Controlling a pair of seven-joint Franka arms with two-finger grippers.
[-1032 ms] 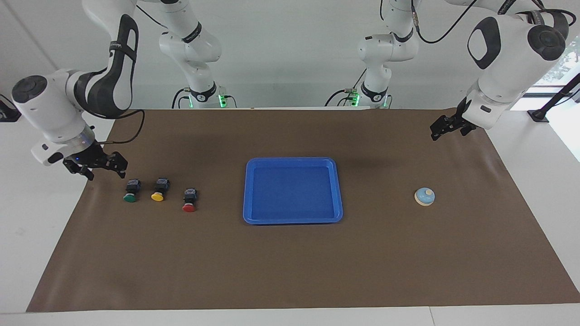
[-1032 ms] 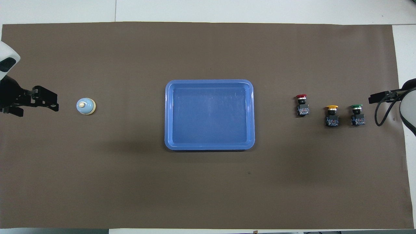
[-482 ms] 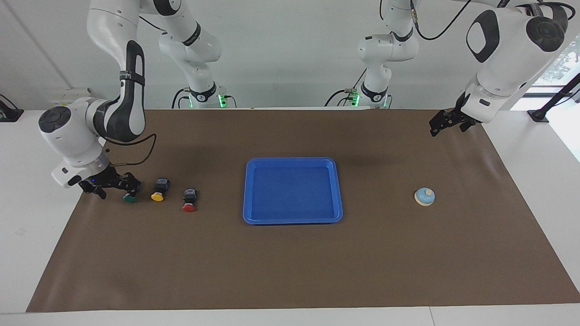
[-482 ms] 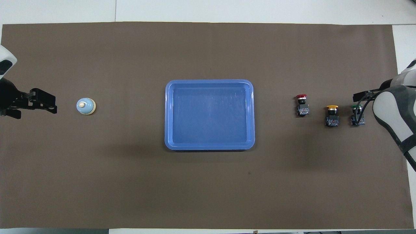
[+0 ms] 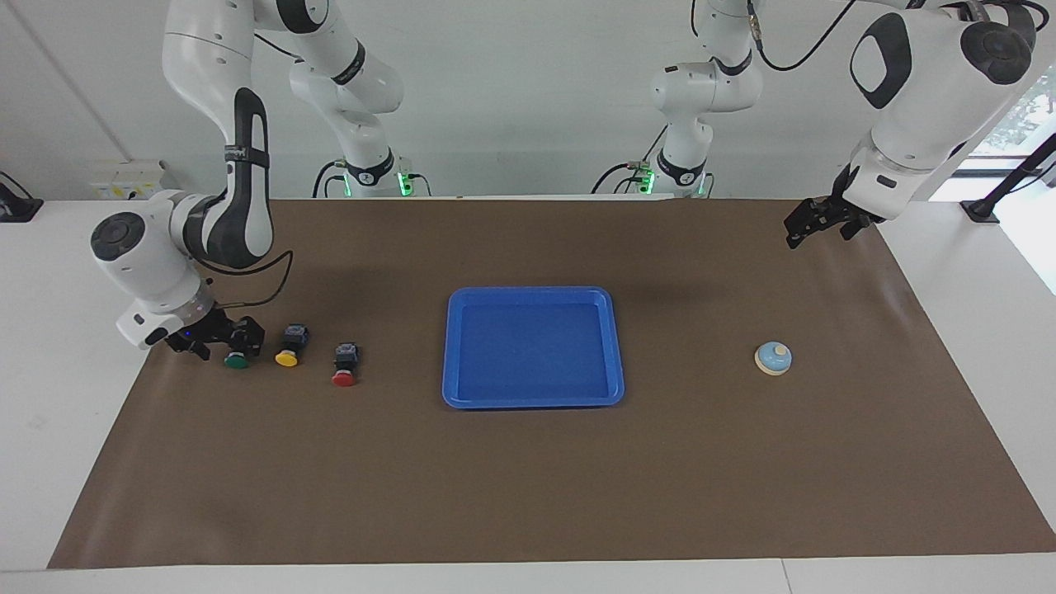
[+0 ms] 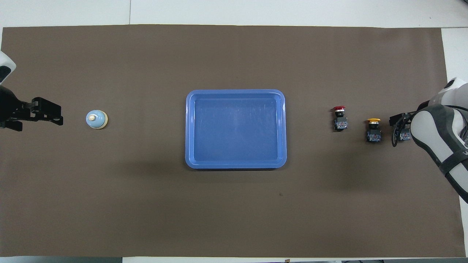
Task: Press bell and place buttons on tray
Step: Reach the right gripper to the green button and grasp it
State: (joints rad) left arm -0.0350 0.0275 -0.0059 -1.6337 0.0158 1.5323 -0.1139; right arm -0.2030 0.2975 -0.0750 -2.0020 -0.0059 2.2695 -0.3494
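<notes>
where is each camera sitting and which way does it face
Facing view: high across the table, looking at both robots; shows whole arms, the right pincer at the green-capped black push-button, the left pincer waiting raised.
Overhead view: above the middle of the table, looking steeply down; only the left pincer and the right forearm show.
Shared: the shallow blue rectangular plastic tray and the small light-blue dome bell.

A brown mat (image 5: 528,478) covers the white table (image 5: 49,396).
</notes>
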